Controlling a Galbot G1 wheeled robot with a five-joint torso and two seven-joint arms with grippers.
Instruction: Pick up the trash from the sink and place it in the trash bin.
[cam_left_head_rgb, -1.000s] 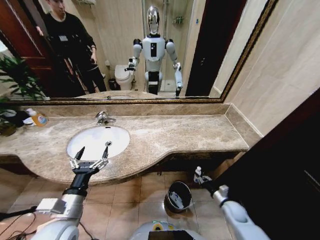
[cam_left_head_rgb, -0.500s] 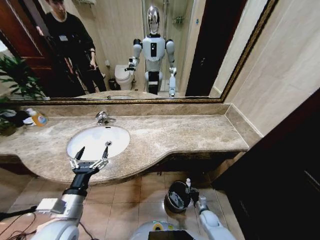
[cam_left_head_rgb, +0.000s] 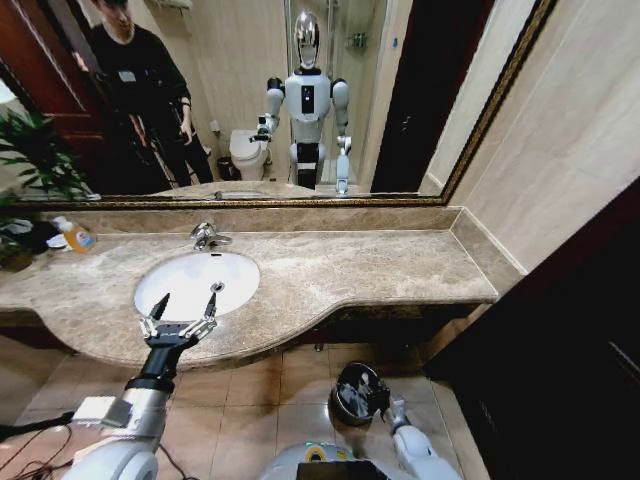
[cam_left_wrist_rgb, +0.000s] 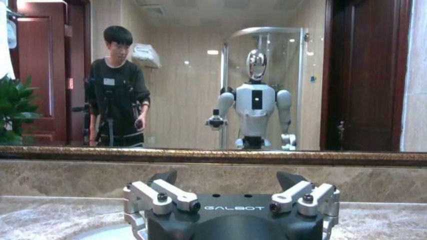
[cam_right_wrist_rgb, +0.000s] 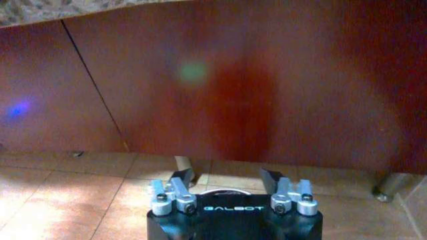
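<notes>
Sink (cam_left_head_rgb: 160, 290): your white oval basin, set in the beige marble counter (cam_left_head_rgb: 380, 265), chrome faucet (cam_left_head_rgb: 208, 236) at its 12 o'clock. No trash can be made out in the bowl.

Trash bin (cam_left_head_rgb: 357, 392): small black round bin with a shiny rim, on the tiled floor below the counter's front edge, at the sink's 4 o'clock.

Left gripper (cam_left_head_rgb: 185, 303): fingers spread open, holding nothing, hovering over the basin's near rim at 6 o'clock.

Right gripper (cam_left_head_rgb: 381, 398): low at the bin's 3 o'clock rim; your right wrist view shows its fingers (cam_right_wrist_rgb: 181, 176) parted, nothing between them.

Orange soap bottle (cam_left_head_rgb: 74, 235): counter's far left, at the sink's 10 o'clock.
</notes>
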